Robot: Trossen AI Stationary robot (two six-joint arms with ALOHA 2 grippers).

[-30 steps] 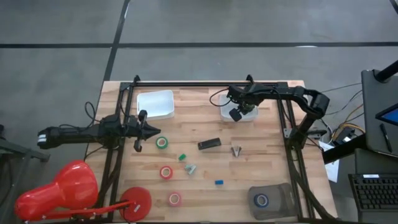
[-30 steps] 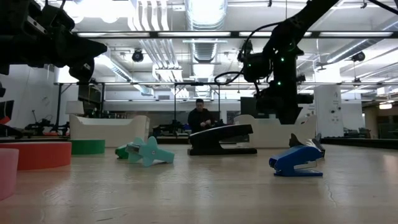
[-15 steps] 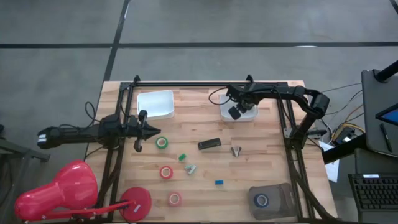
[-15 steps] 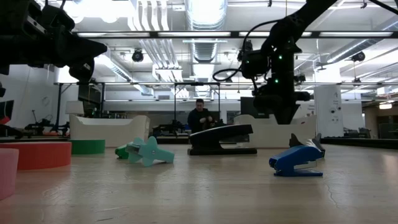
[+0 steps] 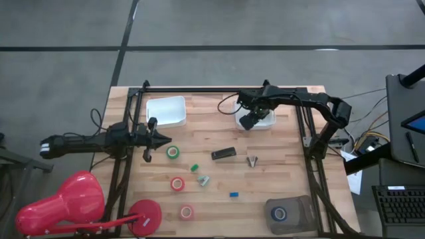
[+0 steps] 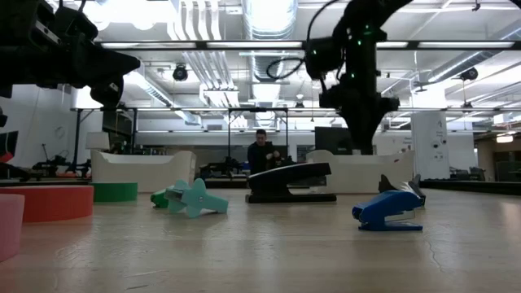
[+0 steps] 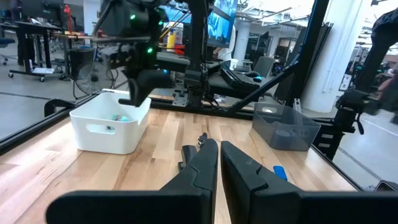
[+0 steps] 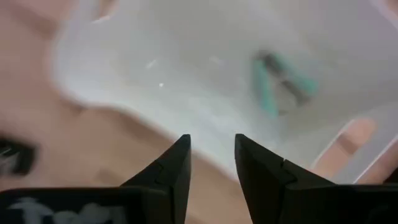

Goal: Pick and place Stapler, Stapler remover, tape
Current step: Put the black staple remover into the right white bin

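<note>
The black stapler lies flat on the table's middle, with a grey staple remover to its right. Green tape, red tape and pink tape lie flat on the left half. My right gripper hangs open over the right white bin, nothing between its fingers. A green staple remover lies on that bin's floor. My left gripper waits shut beside the green tape, touching nothing.
A second white bin stands at the far left. A grey container at the near right holds a blue tape roll. Small green pieces and a blue piece lie near the middle. A person stands beyond the table.
My right gripper has risen above the right white bin and shifted a little toward the table's left, tipping as it went.
</note>
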